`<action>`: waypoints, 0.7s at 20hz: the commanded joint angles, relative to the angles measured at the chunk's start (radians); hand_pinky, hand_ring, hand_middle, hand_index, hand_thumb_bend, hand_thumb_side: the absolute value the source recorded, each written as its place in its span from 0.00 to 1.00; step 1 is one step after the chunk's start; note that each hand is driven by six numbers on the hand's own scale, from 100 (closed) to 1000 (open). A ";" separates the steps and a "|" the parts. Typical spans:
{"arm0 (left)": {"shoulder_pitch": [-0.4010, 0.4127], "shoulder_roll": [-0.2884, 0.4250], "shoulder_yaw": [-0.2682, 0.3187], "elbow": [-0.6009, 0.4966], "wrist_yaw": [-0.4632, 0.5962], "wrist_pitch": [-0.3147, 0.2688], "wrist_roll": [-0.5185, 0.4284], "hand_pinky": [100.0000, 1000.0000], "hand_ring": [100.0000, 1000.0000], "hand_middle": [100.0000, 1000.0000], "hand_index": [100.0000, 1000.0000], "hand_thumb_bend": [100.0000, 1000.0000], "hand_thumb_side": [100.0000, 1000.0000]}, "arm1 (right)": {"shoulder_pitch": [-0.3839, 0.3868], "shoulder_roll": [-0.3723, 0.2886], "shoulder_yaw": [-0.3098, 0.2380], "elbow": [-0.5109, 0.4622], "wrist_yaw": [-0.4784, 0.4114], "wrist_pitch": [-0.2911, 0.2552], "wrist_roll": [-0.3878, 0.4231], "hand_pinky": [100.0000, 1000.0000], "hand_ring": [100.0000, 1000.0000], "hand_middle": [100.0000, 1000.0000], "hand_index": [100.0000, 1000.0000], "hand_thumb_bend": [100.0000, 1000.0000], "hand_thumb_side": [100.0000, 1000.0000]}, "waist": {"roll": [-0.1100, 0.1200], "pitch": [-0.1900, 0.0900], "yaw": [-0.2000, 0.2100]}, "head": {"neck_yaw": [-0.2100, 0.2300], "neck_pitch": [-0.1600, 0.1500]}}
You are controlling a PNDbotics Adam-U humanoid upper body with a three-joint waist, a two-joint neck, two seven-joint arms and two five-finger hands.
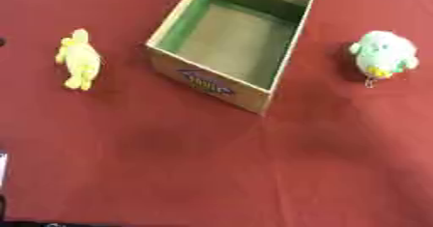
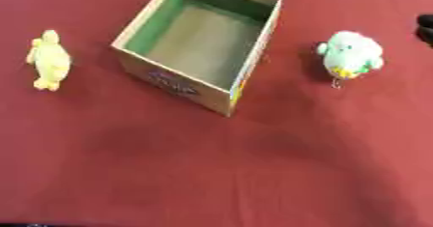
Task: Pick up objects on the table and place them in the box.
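Surface: a dark red cloth (image 1: 211, 173) fills nearly all I see, edge to edge, before me.
Cloth texture: I see faint creases and soft folds, most in the lower middle and lower right of the frame.
Light: even and soft from above; I see short, dim shadows only, and a paler sheen toward the lower left.
Lower left edge: a thin dark strip (image 1: 3, 206) with a pale patch above it shows past the cloth in my left eye view; I cannot tell what it is.
Upper right edge: a dark shape (image 2: 425, 28) cuts in at the border in my right eye view; unclear.
Walls, floor, windows: outside my view.
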 commanded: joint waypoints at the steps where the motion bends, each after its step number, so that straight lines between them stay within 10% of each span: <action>1: -0.004 0.018 0.004 -0.020 -0.001 0.002 0.000 0.50 0.62 0.70 0.68 0.00 0.61 | -0.005 -0.021 -0.009 -0.016 -0.003 -0.002 0.000 0.94 0.86 0.50 0.97 0.00 0.73 | -0.002 -0.020 -0.001 | 0.002 -0.010; 14: -0.005 0.021 0.004 -0.020 -0.001 -0.001 0.001 0.50 0.62 0.70 0.69 0.00 0.61 | -0.012 -0.055 -0.008 -0.016 -0.004 -0.029 0.000 0.94 0.86 0.51 0.97 0.00 0.77 | -0.002 -0.017 0.001 | -0.002 -0.003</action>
